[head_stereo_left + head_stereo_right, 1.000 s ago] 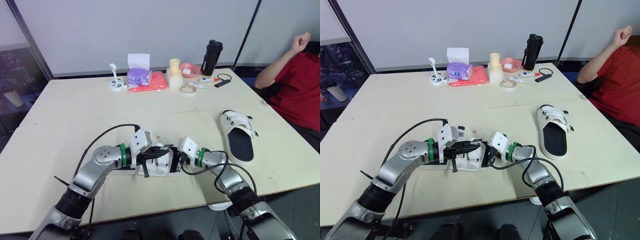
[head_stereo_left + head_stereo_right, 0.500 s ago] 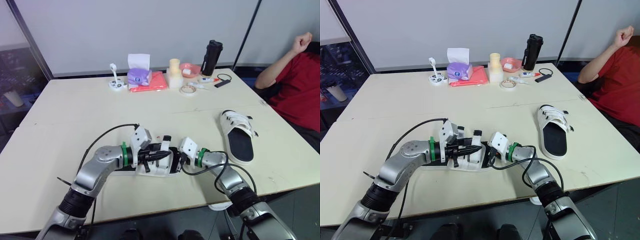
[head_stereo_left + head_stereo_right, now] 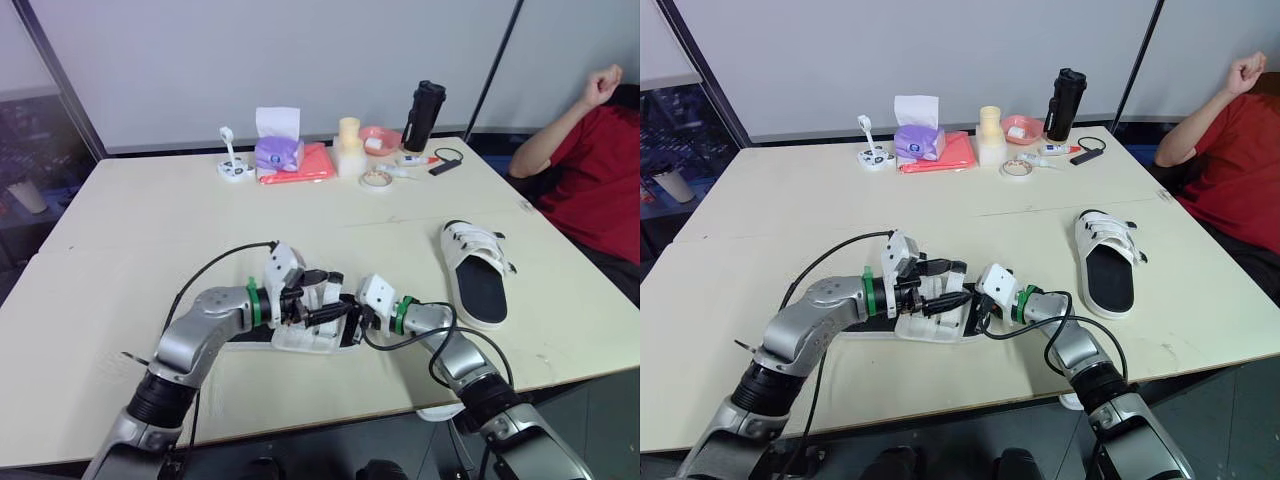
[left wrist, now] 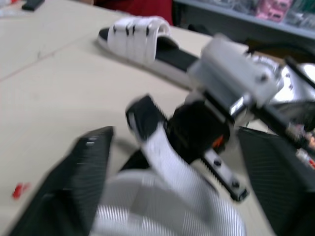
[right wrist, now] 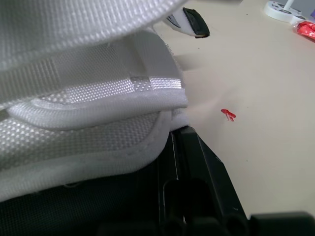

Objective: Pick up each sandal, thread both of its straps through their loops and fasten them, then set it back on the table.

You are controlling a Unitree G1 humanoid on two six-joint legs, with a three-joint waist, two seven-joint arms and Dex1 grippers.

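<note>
Left eye view shows the near sandal (image 3: pixel 308 338) lying flat at the near middle of the tabletop (image 3: pixel 150 220), between the two pincers. The left pincer (image 3: pixel 325 298) reaches in from the left with its fingers (image 4: pixel 78 177) spread wide, and a white strap (image 4: pixel 170 164) with a black tip rises in the gap between them without being pinched. The right pincer (image 3: pixel 357 318) presses up against the sandal's right end; whether it grips anything cannot be told.

The second sandal (image 3: pixel 478 272) lies well apart on the right, straps toward the far side. Along the far edge stand a purple tissue box (image 3: pixel 278 150), a red pouch (image 3: pixel 302 165), a cream cylinder (image 3: pixel 348 146), a pink bowl (image 3: pixel 380 137), a tape roll (image 3: pixel 376 178) and a black bottle (image 3: pixel 424 115). A person in a red shirt (image 3: pixel 598 175) sits at the far right corner.
</note>
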